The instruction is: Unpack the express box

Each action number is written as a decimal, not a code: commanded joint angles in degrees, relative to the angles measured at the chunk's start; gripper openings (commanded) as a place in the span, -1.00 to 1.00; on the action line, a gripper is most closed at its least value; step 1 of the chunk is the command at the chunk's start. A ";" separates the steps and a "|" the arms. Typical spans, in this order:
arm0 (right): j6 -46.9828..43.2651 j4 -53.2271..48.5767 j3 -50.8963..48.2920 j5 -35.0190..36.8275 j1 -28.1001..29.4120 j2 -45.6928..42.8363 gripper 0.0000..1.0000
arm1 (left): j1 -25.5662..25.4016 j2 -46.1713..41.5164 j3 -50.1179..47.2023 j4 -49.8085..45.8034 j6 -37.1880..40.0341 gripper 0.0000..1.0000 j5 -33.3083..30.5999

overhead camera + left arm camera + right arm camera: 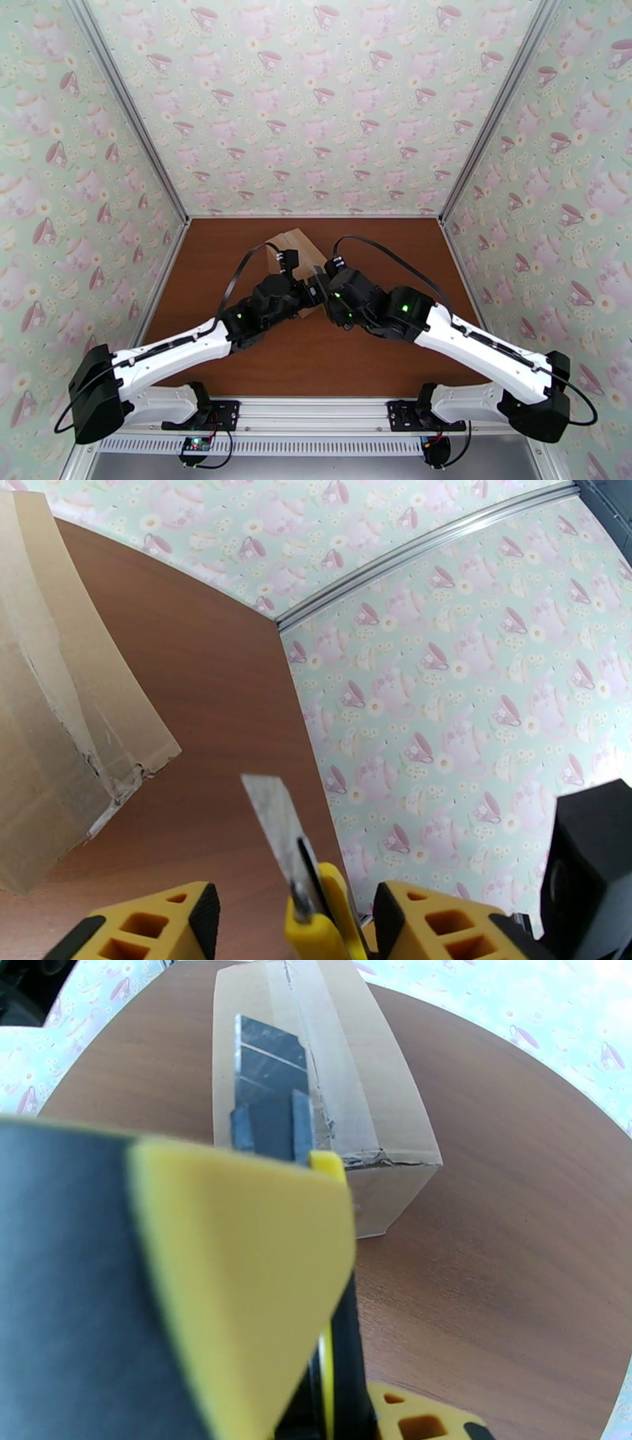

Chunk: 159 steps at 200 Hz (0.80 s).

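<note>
At table centre, left gripper (pixel 296 906): jaws parted, yellow fingers (pixel 166 926) either side of a yellow utility knife (pixel 314 922), a gap showing on the left side. Blade (pixel 272 819) extended, pointing away from the wrist.

Right gripper (pixel 330 286): closed on the same utility knife, handle pressed against its yellow pad (pixel 237 1276); tips of both grippers meet.

Express box (pixel 332 1078): brown carton, flaps down, clear tape along the top seam, ragged at the near end. It lies on the brown table (pixel 355 363) just beyond the grippers, apart from the blade.
</note>
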 commanded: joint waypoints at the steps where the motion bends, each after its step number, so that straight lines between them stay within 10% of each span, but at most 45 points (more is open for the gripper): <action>1: -0.72 2.79 -0.37 -1.37 0.40 -1.30 -1.00 | 0.12 1.77 1.31 1.76 -0.03 0.08 2.34; 57: -1.64 3.51 -0.03 -1.63 0.43 -0.98 -1.00 | 0.56 4.65 3.51 2.14 0.16 -0.10 5.13; 93: -2.04 3.62 0.12 -0.60 0.39 -0.54 -1.00 | 0.82 5.09 3.70 2.04 -0.10 -1.00 5.55; 140: -1.38 6.41 -1.49 -1.19 0.41 -0.45 -1.00 | 1.39 3.76 3.73 2.34 0.57 -1.00 5.55; 159: -1.03 7.23 -1.92 -1.54 0.31 -0.78 -0.64 | 1.79 3.02 3.68 2.73 0.86 -1.00 5.63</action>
